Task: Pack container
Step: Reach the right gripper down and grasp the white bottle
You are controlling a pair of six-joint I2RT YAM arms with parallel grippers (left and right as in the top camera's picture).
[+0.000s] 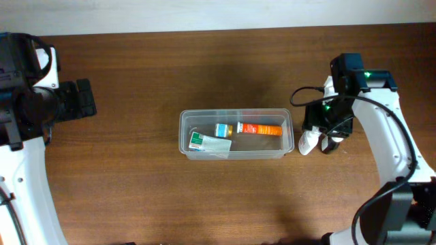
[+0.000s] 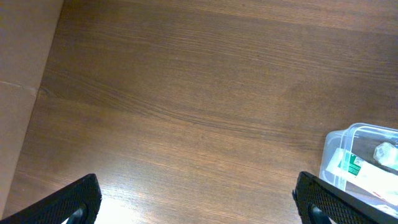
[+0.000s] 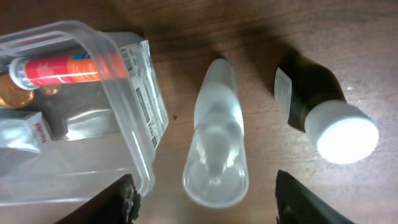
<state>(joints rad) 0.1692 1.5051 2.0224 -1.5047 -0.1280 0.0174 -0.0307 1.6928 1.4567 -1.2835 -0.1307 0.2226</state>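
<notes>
The container (image 1: pixel 184 126), a clear plastic tub, sits mid-table and holds an orange tube (image 1: pixel 260 128), a green-and-white sachet (image 1: pixel 208 143) and a small teal item (image 1: pixel 222 129). It also shows in the right wrist view (image 3: pixel 127 106) and at the edge of the left wrist view (image 2: pixel 348 134). My right gripper (image 3: pixel 205 205) is open over a frosted white bottle (image 3: pixel 216 134) standing just right of the tub (image 1: pixel 307 142). A dark bottle with a white cap (image 3: pixel 323 115) stands beside it. My left gripper (image 2: pixel 199 205) is open and empty, far left.
The table's far edge meets a pale wall at the top of the overhead view. A tan panel (image 2: pixel 22 74) borders the table at the left in the left wrist view. Bare wood lies between the left gripper and the tub.
</notes>
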